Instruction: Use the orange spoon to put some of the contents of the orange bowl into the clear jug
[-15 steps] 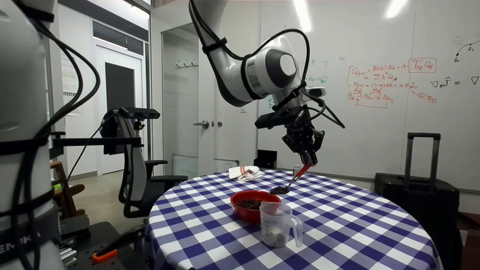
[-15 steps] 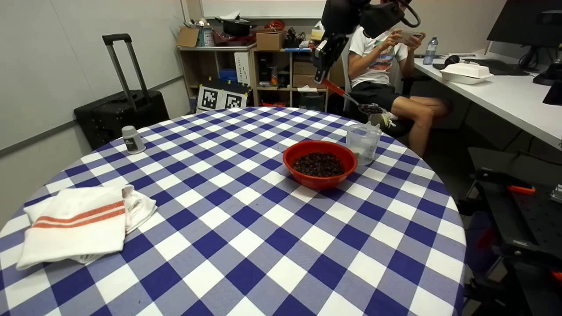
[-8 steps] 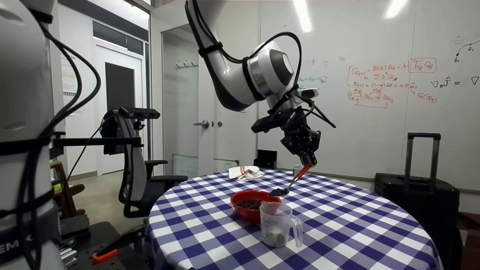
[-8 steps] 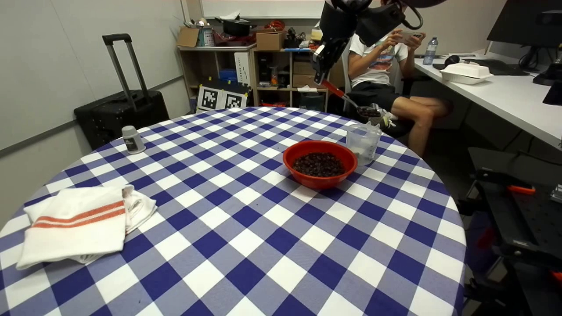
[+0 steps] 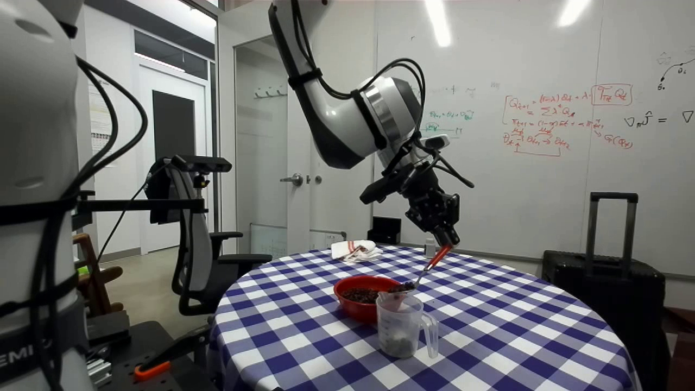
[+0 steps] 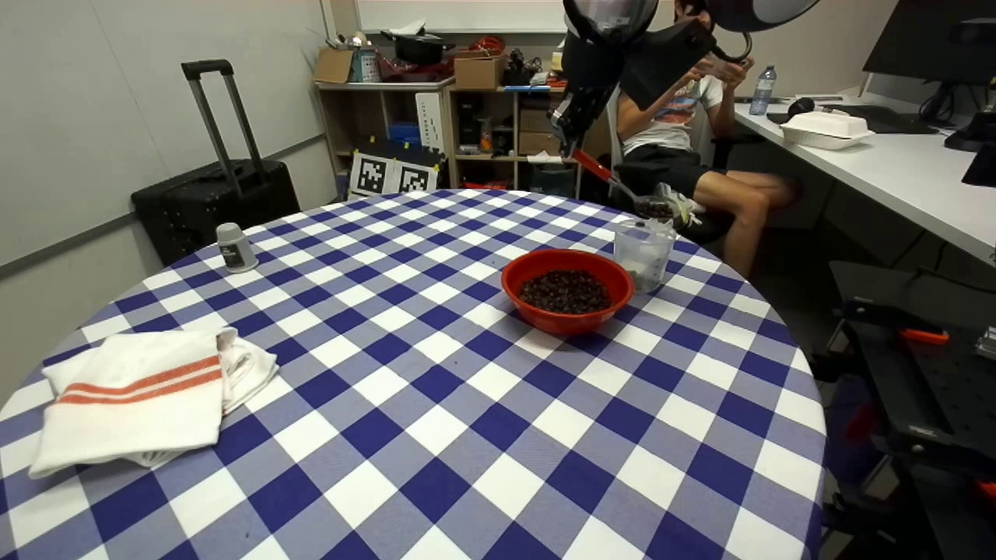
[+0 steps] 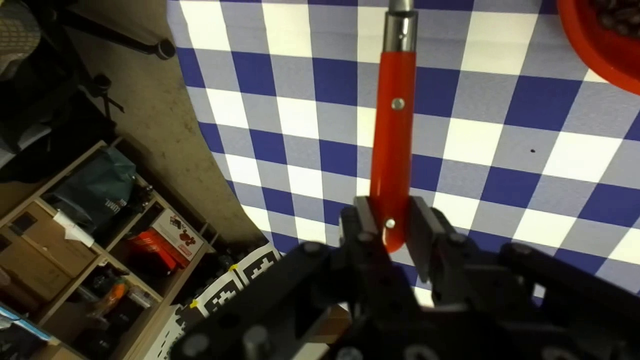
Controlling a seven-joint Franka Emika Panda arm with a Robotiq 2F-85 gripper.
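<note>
At the mouth of the jug (image 5: 386,326), a loaded spoon (image 7: 393,150)

On the round, check-covered table (image 6: 436,435), a white towel (image 6: 148,397) lies rumpled near the left edge as an exterior view has it, well apart from the rest. Towards the right edge there stands the red-orange bowl (image 6: 568,324), upright. The jug, also upright, is just beside it and nearer that edge; whether the two touch, I cannot tell.

Higher than both, the gripper (image 7: 390,215) points down at a slant, its fingers (image 7: 422,225) pinched on the end of the spoon's handle, one on each side. From there the spoon's long axis slopes down, its head just above the jug's rim in both exterior views. So the jug lies below the fingers, out along the handle's line. The pouring step looks to be at hand: the coming move probably turns on rolling the spoon about that axis with its head inside the rim.

On the head sits a heap of dark beans (image 5: 400,288), by their look, with more in the bowl; if the head stops short, some could drop between bowl and jug.
</note>
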